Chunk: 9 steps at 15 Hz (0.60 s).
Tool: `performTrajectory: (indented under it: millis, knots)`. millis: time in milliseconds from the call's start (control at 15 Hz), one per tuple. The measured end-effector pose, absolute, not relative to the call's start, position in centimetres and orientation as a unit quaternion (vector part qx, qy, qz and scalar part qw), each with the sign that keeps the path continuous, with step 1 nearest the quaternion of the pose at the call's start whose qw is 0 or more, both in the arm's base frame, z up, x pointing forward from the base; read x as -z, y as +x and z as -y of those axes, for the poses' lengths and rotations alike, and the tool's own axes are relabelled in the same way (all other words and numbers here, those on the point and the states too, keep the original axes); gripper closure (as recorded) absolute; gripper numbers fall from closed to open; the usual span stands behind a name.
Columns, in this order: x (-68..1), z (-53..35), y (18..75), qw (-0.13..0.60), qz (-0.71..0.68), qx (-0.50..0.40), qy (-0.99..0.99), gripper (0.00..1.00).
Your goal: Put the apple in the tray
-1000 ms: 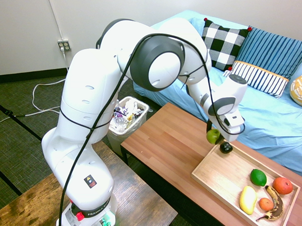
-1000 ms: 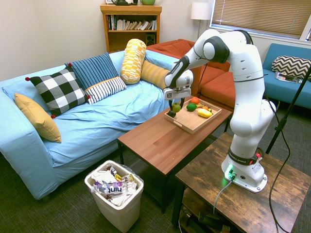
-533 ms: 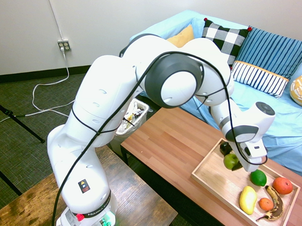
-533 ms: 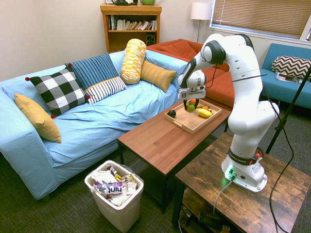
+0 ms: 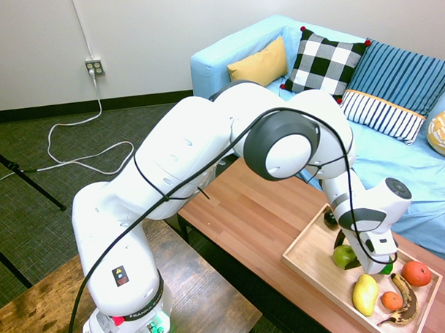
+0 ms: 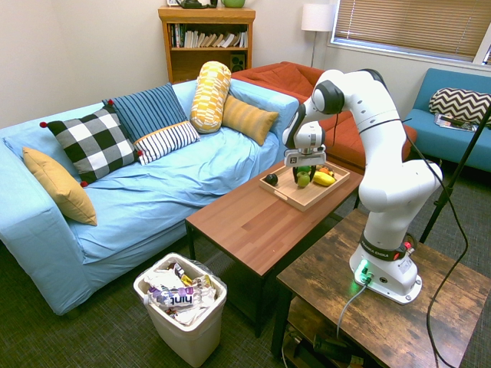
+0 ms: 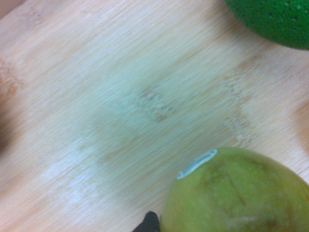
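First exterior view: pincer [image 5: 349,253] pinching the apple [image 5: 344,256] over the tray [image 5: 310,264] (bare wood below); lower gently before releasing.

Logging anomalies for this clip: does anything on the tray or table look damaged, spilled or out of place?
Only one thing stands out: the banana at the tray's far end is heavily browned, clearly overripe. Nothing is spilled. The apple sits low over the tray at the gripper, with a small pale mark on its skin.

Banana [image 5: 406,301], orange [image 5: 416,273] and mango [image 5: 365,294] lie close together.
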State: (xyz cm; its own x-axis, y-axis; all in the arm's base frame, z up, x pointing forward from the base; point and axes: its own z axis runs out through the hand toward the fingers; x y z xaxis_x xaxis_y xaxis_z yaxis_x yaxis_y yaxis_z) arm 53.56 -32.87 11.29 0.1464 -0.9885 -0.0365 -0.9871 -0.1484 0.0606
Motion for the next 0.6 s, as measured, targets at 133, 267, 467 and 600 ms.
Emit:
performTrajectory:
  millis: [133,267,467,600]
  knots:
    - [-11.06,33.08,53.67,0.01,0.651,0.034,0.758,0.0]
    - [-11.05,33.13,53.63,0.007,0.648,0.034,0.761,0.0]
    - [-11.02,33.14,53.61,0.005,0.64,0.034,0.767,0.0]
    - [-11.0,32.9,53.73,0.005,0.637,0.035,0.77,0.0]
